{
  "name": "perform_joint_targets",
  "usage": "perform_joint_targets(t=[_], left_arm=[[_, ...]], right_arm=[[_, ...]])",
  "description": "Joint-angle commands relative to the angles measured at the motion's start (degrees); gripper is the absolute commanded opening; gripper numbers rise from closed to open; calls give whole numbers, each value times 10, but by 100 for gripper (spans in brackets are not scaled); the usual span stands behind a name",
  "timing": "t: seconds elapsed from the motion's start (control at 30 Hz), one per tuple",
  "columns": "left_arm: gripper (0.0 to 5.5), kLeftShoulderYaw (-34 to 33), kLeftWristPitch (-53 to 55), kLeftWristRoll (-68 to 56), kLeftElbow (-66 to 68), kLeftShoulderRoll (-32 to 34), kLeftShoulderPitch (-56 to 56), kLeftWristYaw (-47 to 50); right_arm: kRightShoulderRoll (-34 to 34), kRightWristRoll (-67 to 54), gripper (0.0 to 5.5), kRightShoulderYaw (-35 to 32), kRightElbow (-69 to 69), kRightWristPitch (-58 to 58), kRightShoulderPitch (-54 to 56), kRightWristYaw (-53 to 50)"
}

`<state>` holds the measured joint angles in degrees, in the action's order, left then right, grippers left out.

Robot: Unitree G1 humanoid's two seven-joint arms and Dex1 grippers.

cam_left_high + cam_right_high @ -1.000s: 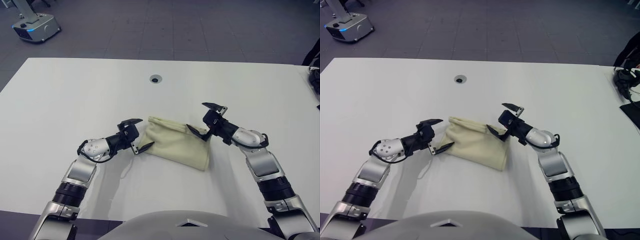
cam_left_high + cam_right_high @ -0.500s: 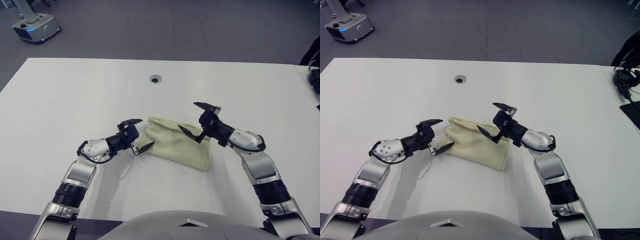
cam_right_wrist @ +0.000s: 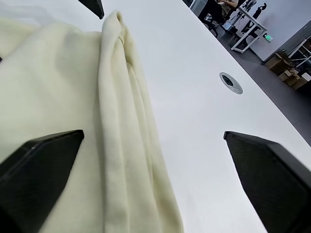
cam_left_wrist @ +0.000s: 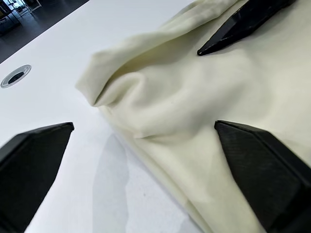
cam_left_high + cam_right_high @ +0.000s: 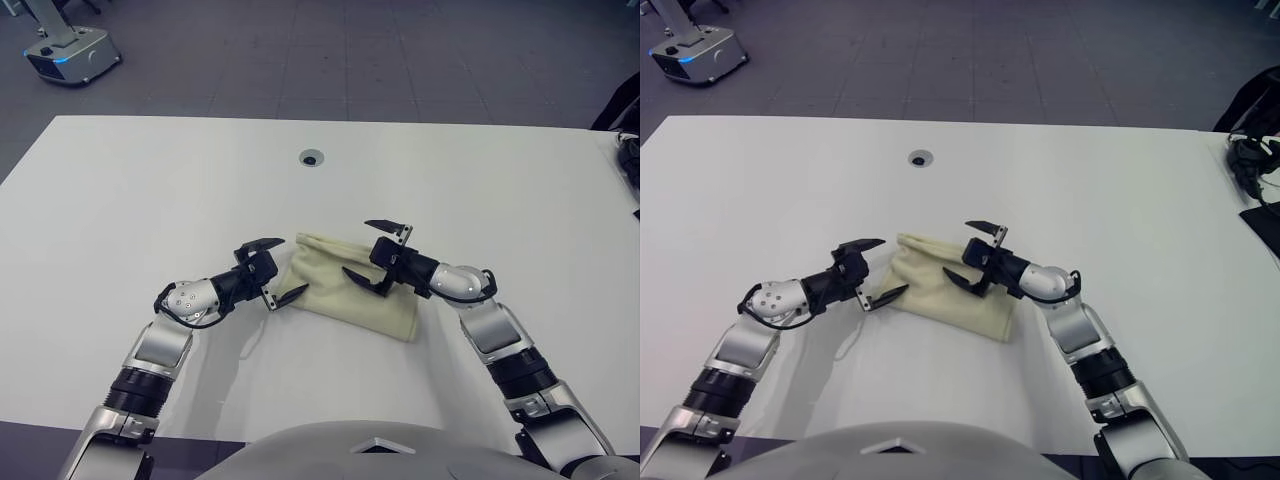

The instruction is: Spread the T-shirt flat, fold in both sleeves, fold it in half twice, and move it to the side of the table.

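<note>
A cream T-shirt (image 5: 350, 292) lies folded into a small, slightly rumpled packet near the middle of the white table (image 5: 150, 190). My left gripper (image 5: 272, 268) is open at the packet's left edge, its lower finger almost at the cloth. Over the packet's upper right part hovers my right gripper (image 5: 378, 250), open, with the lower finger just above the cloth. The left wrist view looks along the packet's layered edge (image 4: 146, 97) between its own fingers (image 4: 262, 165). A thick folded hem (image 3: 121, 111) runs between the right wrist view's fingers (image 3: 39, 165).
A round cable port (image 5: 312, 157) sits in the table beyond the shirt. Dark gear (image 5: 1252, 160) lies at the table's far right edge. Bare tabletop stretches wide to the left and right of the packet.
My right gripper has moved left from the packet's right edge to over its upper right part, staying open. The left arm and the shirt have stayed put.
</note>
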<state>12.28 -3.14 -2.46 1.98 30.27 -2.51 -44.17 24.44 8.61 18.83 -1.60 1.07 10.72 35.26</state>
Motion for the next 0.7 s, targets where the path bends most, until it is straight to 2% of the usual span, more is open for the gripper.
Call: perform_joint_targets(t=[0.03,0.7], left_arm=[[540,10,18,16,6,8,19,-3],[540,18,13,23,12,11,25,-2]], right_arm=[[-3,6,537,-5,-21,-4,14,-8],[-5,6,537,-48,-75,-22,42,-42]])
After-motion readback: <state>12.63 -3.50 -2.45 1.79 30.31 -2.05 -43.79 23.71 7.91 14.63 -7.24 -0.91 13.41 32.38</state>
